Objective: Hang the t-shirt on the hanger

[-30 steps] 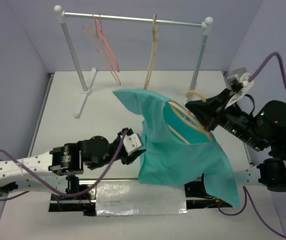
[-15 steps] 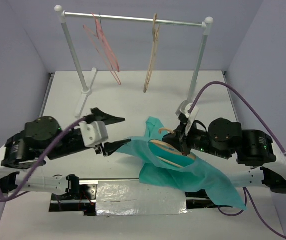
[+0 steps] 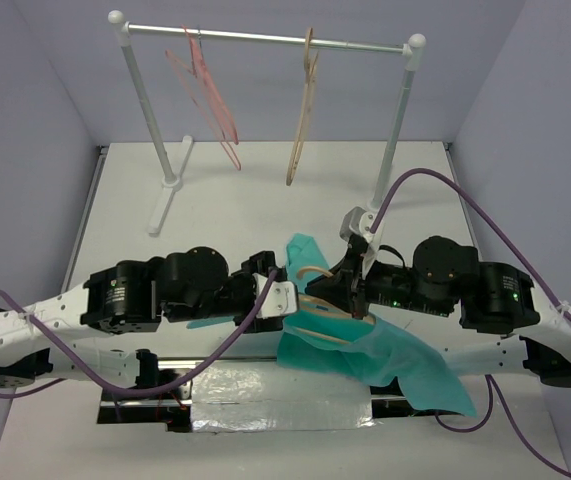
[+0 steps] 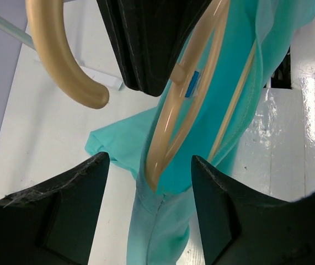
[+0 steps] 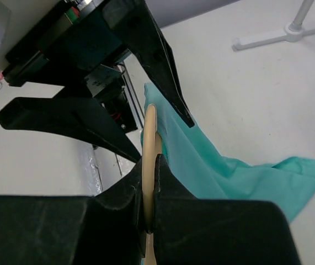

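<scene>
White worktop [image 3: 265, 200] w/ rack [image 3: 265, 38] far side; right pincer [image 5: 150, 161] clamped on hanger [image 4: 171, 118], t-shirt [image 3: 405, 360] partly over it, left pincer [image 4: 149, 163] wide open, holding nothing.

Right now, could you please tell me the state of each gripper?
Left gripper: open, gripping nothing.
Right gripper: closed on the thick cream-beige clothes hanger.

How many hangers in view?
3 at least: cream hanger in the right gripper, partly inside the t-shirt; tan hanger on the rail; pink hanger beside it, possibly two overlapping.
</scene>
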`<state>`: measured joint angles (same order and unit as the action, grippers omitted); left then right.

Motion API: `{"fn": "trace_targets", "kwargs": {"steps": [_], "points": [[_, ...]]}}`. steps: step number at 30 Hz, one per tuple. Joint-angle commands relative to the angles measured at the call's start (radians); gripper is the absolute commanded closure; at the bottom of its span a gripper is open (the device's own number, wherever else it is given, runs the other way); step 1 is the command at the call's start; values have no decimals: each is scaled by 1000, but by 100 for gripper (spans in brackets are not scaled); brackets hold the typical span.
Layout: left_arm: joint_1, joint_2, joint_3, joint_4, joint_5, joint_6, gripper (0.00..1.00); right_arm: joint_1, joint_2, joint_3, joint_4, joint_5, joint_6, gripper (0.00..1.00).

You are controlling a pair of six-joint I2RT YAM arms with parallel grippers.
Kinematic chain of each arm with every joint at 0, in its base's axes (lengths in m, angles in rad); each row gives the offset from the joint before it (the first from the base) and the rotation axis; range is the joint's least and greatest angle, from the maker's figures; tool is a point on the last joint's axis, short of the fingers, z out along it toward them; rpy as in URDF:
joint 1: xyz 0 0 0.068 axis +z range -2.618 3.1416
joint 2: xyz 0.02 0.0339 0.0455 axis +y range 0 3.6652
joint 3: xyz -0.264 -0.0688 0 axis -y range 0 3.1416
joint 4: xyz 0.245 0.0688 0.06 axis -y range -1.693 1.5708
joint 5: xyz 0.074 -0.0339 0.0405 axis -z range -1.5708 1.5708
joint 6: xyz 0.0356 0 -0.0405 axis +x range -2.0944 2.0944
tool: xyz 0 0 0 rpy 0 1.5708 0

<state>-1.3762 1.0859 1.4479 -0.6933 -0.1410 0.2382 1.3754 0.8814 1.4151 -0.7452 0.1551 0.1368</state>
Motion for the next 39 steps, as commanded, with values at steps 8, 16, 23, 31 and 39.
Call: {"fn": "trace_targets", "kwargs": {"steps": [8,16,23,31,39], "points": [[0,31,-15,23,37,13,37,1,-38,-25,168,-68,-19,100],[9,48,-18,21,87,24,100,-1,-42,-35,176,-74,-25,100],[19,-21,-58,20,132,39,100,1,-85,-25,109,-16,-42,53],[20,-109,-95,-9,153,41,100,-1,-70,65,-147,-26,-39,25],[20,-130,-109,-12,179,42,100,1,-85,-48,-209,-38,-57,20]]}}
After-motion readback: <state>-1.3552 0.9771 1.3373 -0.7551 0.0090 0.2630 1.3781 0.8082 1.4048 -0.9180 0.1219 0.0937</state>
